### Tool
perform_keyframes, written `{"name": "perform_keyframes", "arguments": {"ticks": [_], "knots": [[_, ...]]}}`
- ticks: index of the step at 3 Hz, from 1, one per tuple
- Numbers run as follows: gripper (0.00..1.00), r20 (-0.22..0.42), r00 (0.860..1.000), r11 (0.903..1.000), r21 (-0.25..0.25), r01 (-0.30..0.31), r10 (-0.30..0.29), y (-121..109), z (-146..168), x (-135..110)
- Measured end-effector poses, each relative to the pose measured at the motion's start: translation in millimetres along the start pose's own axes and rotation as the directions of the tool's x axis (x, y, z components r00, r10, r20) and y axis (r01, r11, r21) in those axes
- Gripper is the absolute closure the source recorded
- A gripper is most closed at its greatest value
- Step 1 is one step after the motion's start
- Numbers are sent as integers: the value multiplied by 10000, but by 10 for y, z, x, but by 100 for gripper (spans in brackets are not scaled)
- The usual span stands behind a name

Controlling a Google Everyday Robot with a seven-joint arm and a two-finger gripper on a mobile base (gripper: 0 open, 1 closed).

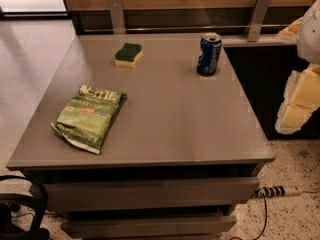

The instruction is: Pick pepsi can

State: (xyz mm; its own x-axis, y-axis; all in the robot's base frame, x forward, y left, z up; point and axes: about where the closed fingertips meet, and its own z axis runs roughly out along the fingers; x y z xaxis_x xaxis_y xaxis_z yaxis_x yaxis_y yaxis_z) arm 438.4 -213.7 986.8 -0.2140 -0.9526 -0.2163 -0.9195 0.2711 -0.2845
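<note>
Grey desk (pixel 170 119) fills most of my view. Upright pepsi can (pixel 209 54) sits upper right of centre (well apart from sponge (pixel 128 54), upper left, and chip bag (pixel 89 116), left). Tool (pixel 300 101) hangs at the right edge, beyond the desk, wide open.

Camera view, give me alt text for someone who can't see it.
A blue pepsi can stands upright at the far right of a grey table, with the robot's pincer off the table's right edge, apart from it. A green-and-yellow sponge lies far left-centre and a green chip bag near left.
</note>
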Motion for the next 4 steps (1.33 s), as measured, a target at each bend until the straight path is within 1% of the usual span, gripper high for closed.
{"name": "perform_keyframes", "arguments": {"ticks": [1,2,3,4], "knots": [[0,135,9999,9999,159,-32,30,-47,-24,-7],[0,725,9970,9982,526,-299,260,-315,-20,-1],[0,1953,9764,9894,918,-1122,926,-741,15,19],[0,3534,9220,9725,1058,-2077,1584,-1139,121,4]]}}
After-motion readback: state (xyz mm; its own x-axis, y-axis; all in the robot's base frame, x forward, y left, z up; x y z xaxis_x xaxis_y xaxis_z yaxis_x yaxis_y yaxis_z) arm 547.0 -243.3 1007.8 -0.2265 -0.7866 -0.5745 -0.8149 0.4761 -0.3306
